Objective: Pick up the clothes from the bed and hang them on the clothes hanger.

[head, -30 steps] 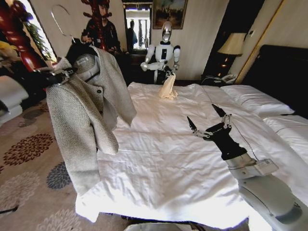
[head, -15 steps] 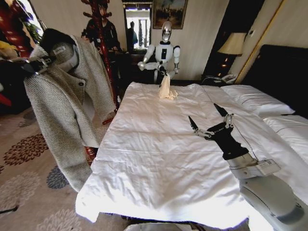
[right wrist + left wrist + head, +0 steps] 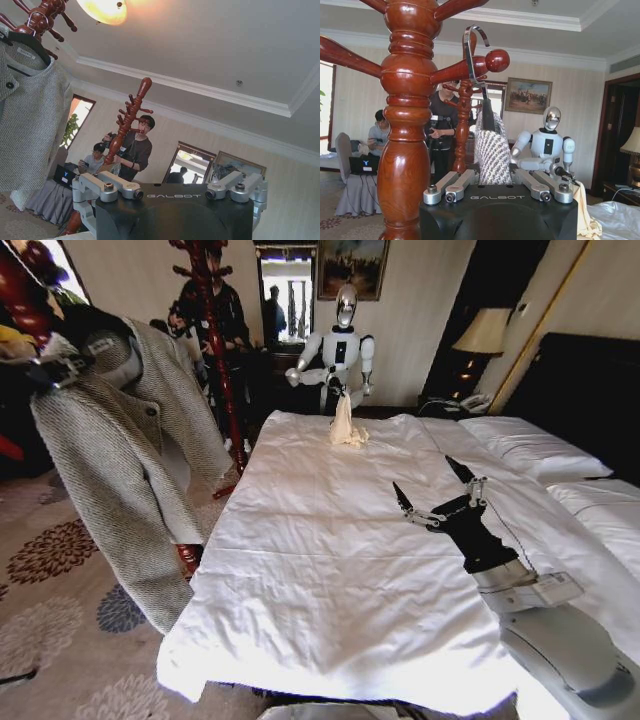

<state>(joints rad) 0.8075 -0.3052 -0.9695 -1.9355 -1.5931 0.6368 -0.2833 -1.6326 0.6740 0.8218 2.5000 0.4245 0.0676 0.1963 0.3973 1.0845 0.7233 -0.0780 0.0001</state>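
- The jacket (image 3: 120, 450) hangs on the black hanger (image 3: 85, 322), in the air to the left of the bed (image 3: 330, 570) and clear of the duvet, its hem above the carpet (image 3: 50, 640).
- The left gripper (image 3: 495, 187) holds the jacket at the shoulder, left of the bed; its fingers (image 3: 451, 186) pinch a fold of the knit fabric.
- In the left wrist view the hanger's silver hook (image 3: 470, 52) lies against a knobbed peg of the red wooden coat stand (image 3: 405, 125); whether it rests on the peg cannot be told.
- The right gripper (image 3: 432, 496) hovers above the bed's right half, fingers (image 3: 400, 498) spread with nothing between them.
- A cream top (image 3: 345, 425) is held up by the humanoid robot at the bed's far edge.
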